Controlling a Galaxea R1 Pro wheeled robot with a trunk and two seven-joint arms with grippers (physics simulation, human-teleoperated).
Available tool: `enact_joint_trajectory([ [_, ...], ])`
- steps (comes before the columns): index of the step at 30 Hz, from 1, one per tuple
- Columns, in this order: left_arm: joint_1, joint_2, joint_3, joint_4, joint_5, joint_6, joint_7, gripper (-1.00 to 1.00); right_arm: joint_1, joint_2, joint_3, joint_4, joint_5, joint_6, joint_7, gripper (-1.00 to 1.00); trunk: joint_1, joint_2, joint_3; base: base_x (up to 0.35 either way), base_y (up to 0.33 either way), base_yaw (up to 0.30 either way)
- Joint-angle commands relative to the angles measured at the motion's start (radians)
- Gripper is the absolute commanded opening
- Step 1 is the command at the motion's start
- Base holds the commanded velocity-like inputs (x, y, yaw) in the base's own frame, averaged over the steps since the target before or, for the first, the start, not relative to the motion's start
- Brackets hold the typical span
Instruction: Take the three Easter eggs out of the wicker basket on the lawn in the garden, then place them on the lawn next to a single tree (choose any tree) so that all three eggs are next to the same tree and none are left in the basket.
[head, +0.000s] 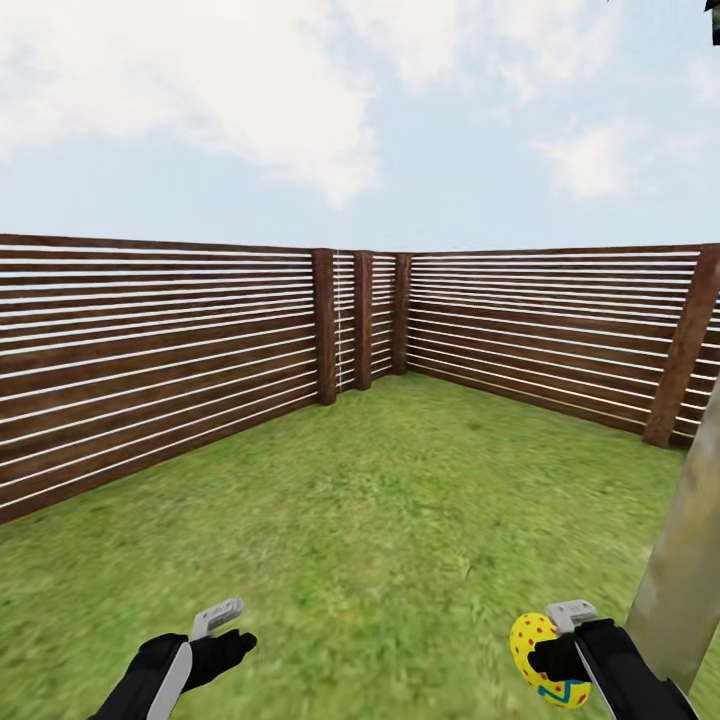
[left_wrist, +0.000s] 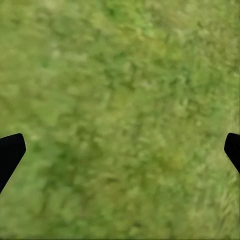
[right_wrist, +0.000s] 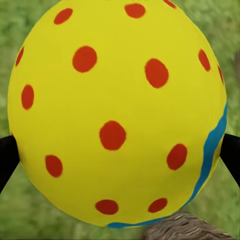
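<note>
The right gripper (head: 556, 655) sits low at the near right of the head view, its fingers (right_wrist: 7, 157) closed against the 2 sides of 1 Easter egg (right_wrist: 115, 115), which is yellow with red dots and a blue zigzag band near one end. In the head view the egg (head: 535, 655) hangs above the lawn (head: 380, 520), just left of a pale grey-green tree trunk (head: 685, 560) that rises along the right edge. In the right wrist view a patch of rough brown-grey surface (right_wrist: 182, 227) shows just past the egg; what it is cannot be told.

The left gripper (head: 215, 630) hovers at the near left over bare grass, its fingers (left_wrist: 10, 152) spread wide apart with nothing between them.

Far ahead, a dark brown slatted fence (head: 150, 350) with thick posts runs along the left side and across the back, meeting at a corner near the middle, under a pale, cloudy sky.
</note>
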Motion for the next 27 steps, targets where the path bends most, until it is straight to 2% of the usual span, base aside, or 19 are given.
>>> enact_joint_trajectory([
  [1,-0.001,0.000,0.003,-0.001,-0.001,0.006,-0.005,1.00,-0.001,0.000,-0.003,-0.001,0.011,0.003,0.009,-1.00,0.004,-0.008,-0.004,0.011,0.000,0.000],
  [27,-0.001,0.000,0.004,0.001,-0.001,0.007,-0.004,1.00,-0.001,0.000,-0.003,-0.002,0.010,0.003,0.009,-1.00,0.104,-0.190,-0.086,0.000,0.000,0.000],
])
